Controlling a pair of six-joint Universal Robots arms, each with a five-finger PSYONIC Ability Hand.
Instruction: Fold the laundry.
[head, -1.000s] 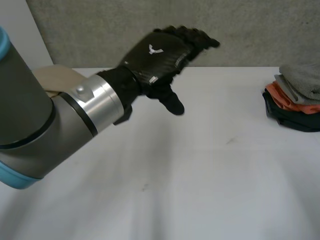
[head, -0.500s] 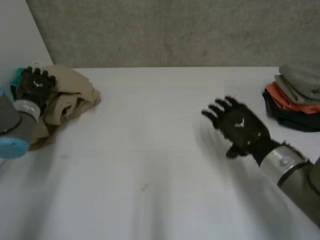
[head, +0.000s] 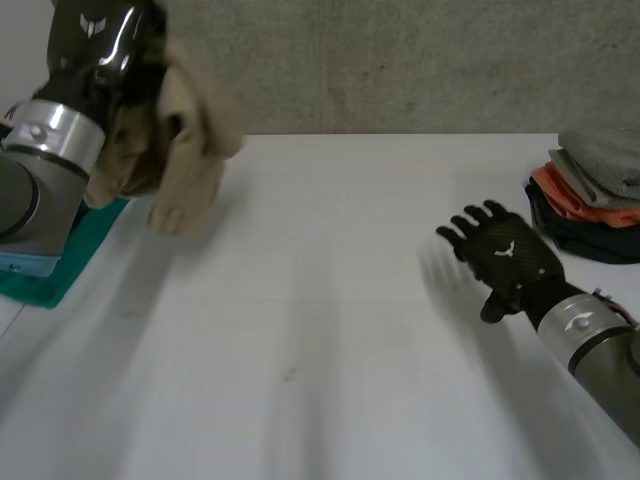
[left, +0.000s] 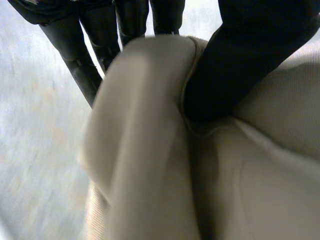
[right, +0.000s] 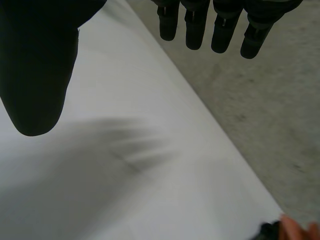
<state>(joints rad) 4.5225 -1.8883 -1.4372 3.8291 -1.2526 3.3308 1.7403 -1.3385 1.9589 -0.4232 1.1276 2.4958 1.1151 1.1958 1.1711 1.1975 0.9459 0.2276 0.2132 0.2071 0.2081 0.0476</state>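
Observation:
A beige garment (head: 185, 140) hangs bunched above the table's far left, lifted off the surface. My left hand (head: 100, 45) grips it from above, thumb (left: 240, 60) and fingers (left: 80, 55) pinching a thick fold of the cloth (left: 150, 150). My right hand (head: 505, 262) hovers over the right side of the white table (head: 320, 330), palm down, fingers (right: 215, 25) straight and spread, holding nothing.
A stack of folded clothes (head: 590, 195), grey over orange over dark, sits at the table's far right edge. A teal cloth (head: 60, 265) lies flat at the left edge under my left arm. A grey wall (head: 400, 60) runs behind the table.
My left hand has closed on the beige garment and raised it off the table, uncovering the teal cloth. My right hand has moved in from the right and down over the table.

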